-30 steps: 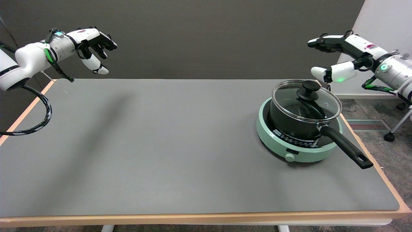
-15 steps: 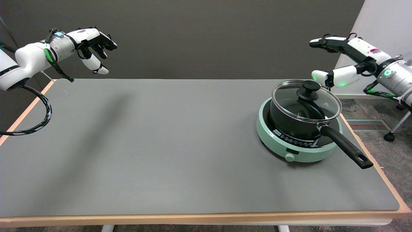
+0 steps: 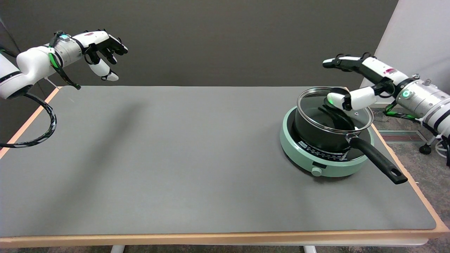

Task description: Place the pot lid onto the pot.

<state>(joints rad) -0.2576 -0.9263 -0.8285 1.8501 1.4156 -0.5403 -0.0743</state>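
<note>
A glass pot lid (image 3: 313, 102) with a steel rim lies on the black pot (image 3: 311, 130). The pot stands on a mint-green induction cooker (image 3: 330, 168) at the table's right side, its long black handle (image 3: 378, 160) pointing to the near right. My right hand (image 3: 378, 70) hovers over the lid, open. Its fingers stretch out to the left above the lid, and its thumb (image 3: 346, 99) hangs in front of the lid's black knob, hiding most of it. Whether the thumb touches the knob I cannot tell.
The idle left hand (image 3: 100, 44) hangs in the air at the upper left. The grey table mat (image 3: 175, 158) has a wooden edge close to the cooker's right side. Beyond it are the floor and a chair caster (image 3: 425, 149).
My right hand has moved left and down from beside the pot to over the lid. Its thumb now covers the knob. The lid and pot have not moved.
</note>
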